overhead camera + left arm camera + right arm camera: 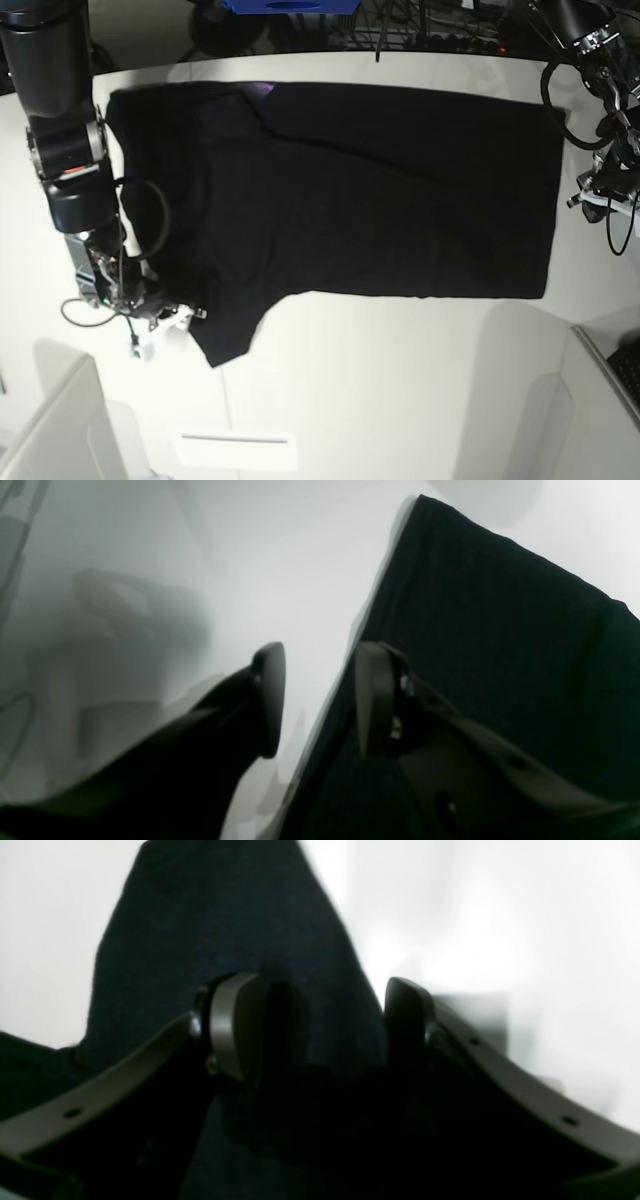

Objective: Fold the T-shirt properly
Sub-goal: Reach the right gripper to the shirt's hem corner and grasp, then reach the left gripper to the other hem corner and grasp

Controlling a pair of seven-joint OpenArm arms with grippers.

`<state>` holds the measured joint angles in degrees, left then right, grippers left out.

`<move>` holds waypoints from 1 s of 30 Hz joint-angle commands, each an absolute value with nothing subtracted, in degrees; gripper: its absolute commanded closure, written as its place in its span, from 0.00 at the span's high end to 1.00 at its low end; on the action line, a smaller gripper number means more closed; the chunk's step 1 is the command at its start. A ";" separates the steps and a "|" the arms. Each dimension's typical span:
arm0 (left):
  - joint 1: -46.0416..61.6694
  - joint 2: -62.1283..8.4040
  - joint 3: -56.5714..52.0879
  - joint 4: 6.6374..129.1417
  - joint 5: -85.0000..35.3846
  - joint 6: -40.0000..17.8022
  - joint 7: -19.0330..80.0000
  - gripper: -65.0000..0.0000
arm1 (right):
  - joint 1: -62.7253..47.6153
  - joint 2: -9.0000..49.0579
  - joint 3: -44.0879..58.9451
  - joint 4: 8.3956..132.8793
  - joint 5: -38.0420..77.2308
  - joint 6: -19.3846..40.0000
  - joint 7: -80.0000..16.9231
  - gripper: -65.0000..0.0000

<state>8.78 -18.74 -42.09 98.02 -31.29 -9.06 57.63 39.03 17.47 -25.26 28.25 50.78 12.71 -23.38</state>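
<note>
Right hand (320,1030) over flat, plain black T-shirt (350,190)

Left wrist view: T-shirt (500,645) cut off by right and bottom edges; left gripper (320,700) fingers blurred, bases cropped at bottom.

Right wrist view: whole picture soft; cloth between right gripper (322,1027) pads lost in shadow, contact possibly there, not resolved.

Base view: left gripper cropped at right edge; blue object (290,5) cut by top edge.
</note>
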 commanded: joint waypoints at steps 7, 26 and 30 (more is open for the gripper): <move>8.40 -19.91 -42.51 99.03 -31.43 -9.27 56.48 0.35 | 41.36 17.10 -25.19 22.73 51.21 13.32 -16.75 0.45; 1.36 -19.91 -41.89 92.00 -31.34 -9.10 56.57 0.59 | 41.45 16.84 -24.84 22.90 51.21 13.32 -15.08 0.00; 1.63 -19.91 -41.89 91.82 -31.34 -9.10 56.57 0.59 | 41.54 17.19 -24.84 22.90 51.65 13.32 -15.08 0.16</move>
<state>2.11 -18.72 -41.63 90.98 -30.87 -9.04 57.65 39.48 16.49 -25.12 22.17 51.75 13.39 -15.14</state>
